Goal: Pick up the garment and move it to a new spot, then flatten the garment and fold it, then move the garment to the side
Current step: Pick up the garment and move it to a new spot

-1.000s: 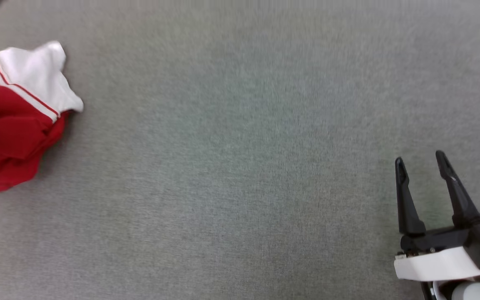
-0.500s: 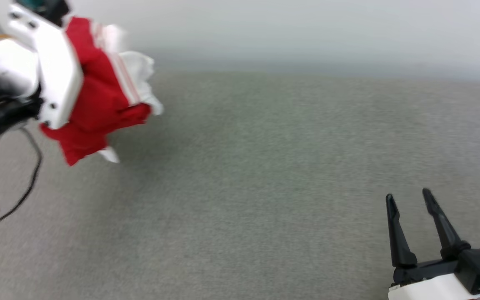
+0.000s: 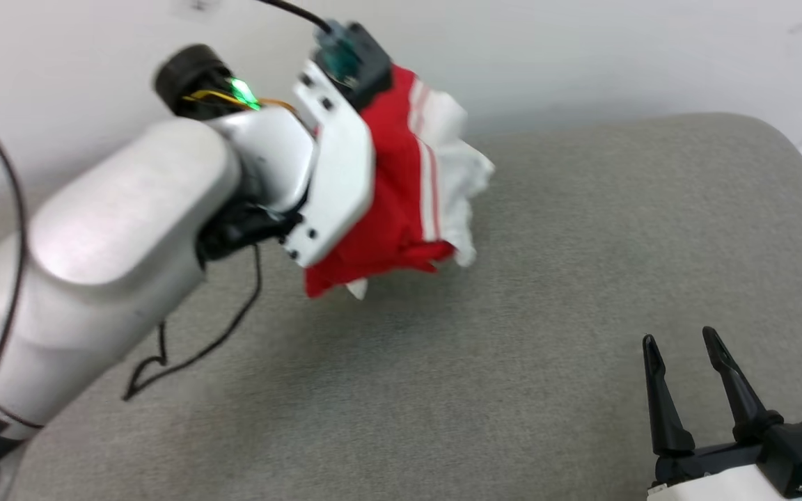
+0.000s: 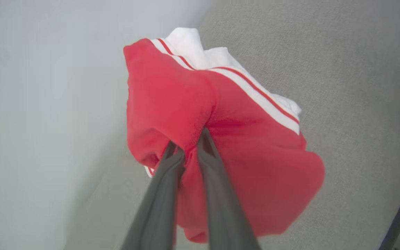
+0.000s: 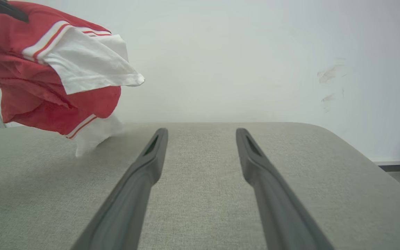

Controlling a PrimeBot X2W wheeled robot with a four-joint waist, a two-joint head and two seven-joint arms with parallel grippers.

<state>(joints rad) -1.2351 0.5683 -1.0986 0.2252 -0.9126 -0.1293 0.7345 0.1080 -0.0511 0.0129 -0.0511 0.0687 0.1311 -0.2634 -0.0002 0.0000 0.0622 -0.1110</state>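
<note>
A: What is the left gripper point(image 4: 187, 140) doing?

B: It is pinching a fold of the red T-shirt point(image 3: 401, 202) between nearly closed fingers. It is carrying the shirt in the air as a bunched bundle just left of the centre of the grey padded surface point(image 3: 547, 313), close to the pale wall point(image 3: 582, 56).

A: And the right gripper point(image 3: 679, 337)?

B: It is hovering low at the near right with its fingers spread wide, gripping nothing, well apart from the shirt.

A: Is the shirt clearing the surface?

B: Mostly. A white sleeve point(image 5: 92, 62) is sticking out sideways. A lower white corner is dangling toward the padding, and I cannot tell whether it is touching.

A: So how should this carrying step go?

B: The pinch seems to be taking only a small fold, so the arm should be travelling smoothly, without jerks that could shake the cloth loose. It should be aiming for the open middle of the surface, where there is room on every side for spreading. Lowering gently, with the hanging part landing first, should help the shirt unroll rather than pile up.

A: Anything to watch?

B: A black cable point(image 3: 192, 355) is trailing beneath the left arm, and the cloth should be passing clear of it.
</note>
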